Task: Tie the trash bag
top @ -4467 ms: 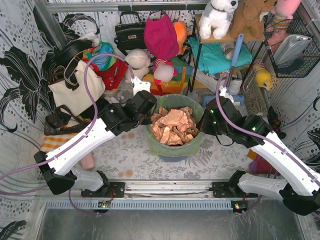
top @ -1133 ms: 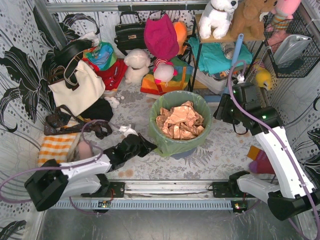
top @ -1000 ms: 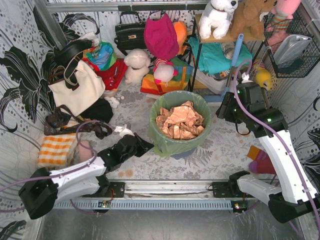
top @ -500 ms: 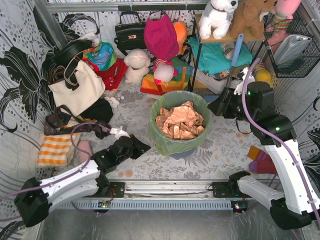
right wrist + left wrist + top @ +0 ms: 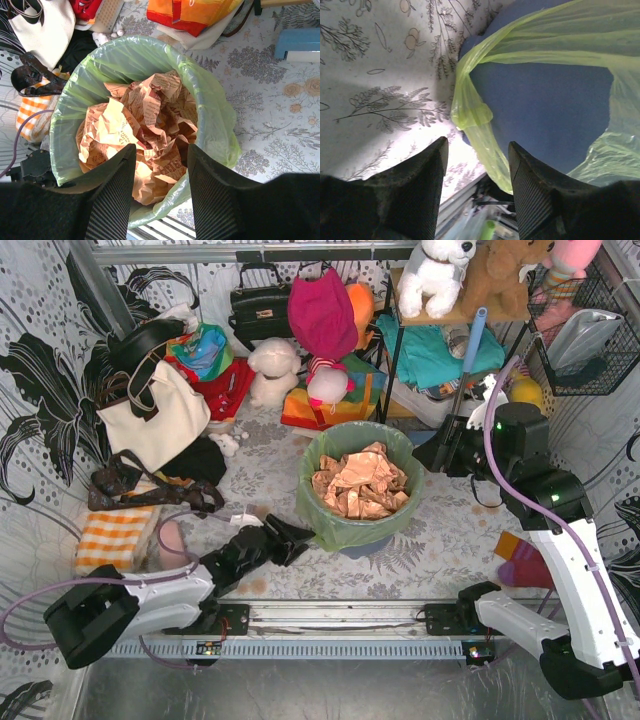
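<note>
- Down at the near-left wall of the blue-grey bin (image 5: 540,110), got the left gripper (image 5: 477,147) parked low, jaws spread, nothing pinched, aimed right at a bunched fold of the trash bag (image 5: 470,112).
- Found the bag lining that bin in the middle of the table (image 5: 450,540), hem folded out over the rim, stuffed with crumpled brown paper (image 5: 145,130).
- Over on the far-right side, got the right gripper (image 5: 159,147) hovering above the opening, fingers parted too, holding nothing.
- Looks like the grab-the-rim stage, so nowhere near a knot yet.
- For the left: slide in to get that thick fold fully between the pads, then close.
- Go for the bunched bit rather than a single thin layer, which is probably too slippery and tear-prone.
- Avoid clamping the bin wall along with the plastic, or risk dragging the whole bin up.
- For the right: drop to the opposite rim and pinch only plastic, staying clear of the paper.
- Then pull up and inward gently, both sides together, to peel the hem off the rim without ripping it.
- Leave enough slack above the paper for the actual tying.
- Can't tell from up top how tightly the hem hugs the rim, so go slow on the first tug.
</note>
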Controlling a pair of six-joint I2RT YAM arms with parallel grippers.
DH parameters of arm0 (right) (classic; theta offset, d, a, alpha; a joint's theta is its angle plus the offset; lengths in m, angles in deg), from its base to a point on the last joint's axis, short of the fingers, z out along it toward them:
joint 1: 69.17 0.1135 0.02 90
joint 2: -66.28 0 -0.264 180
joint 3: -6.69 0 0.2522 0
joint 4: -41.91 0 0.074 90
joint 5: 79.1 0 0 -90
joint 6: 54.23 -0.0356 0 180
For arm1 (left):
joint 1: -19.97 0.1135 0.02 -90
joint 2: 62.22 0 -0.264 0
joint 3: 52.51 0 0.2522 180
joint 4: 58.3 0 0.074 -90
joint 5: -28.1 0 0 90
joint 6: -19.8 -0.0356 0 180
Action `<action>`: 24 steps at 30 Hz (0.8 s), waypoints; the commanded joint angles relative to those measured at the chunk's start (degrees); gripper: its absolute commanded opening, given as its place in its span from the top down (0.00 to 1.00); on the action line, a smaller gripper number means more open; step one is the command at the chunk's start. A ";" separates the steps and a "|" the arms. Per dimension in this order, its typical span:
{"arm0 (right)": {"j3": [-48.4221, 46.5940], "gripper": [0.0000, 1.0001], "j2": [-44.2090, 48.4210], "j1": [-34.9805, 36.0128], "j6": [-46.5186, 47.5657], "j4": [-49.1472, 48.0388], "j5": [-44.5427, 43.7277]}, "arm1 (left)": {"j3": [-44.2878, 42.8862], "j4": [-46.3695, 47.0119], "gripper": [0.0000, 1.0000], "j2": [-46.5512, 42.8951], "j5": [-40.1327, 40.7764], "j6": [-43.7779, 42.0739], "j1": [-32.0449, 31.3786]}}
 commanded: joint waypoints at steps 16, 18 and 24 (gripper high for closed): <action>-1.34 0.56 1.03 0.24 2.23 -1.65 0.21 | 1.92 18.83 0.32 13.30 2.53 16.13 -0.11; -1.64 0.56 0.86 0.23 2.34 -1.24 0.16 | 2.38 23.05 0.32 15.88 2.25 17.03 -0.11; -1.98 0.56 0.93 0.23 2.56 -0.93 -0.06 | 3.62 36.49 0.35 26.46 2.29 20.34 -0.33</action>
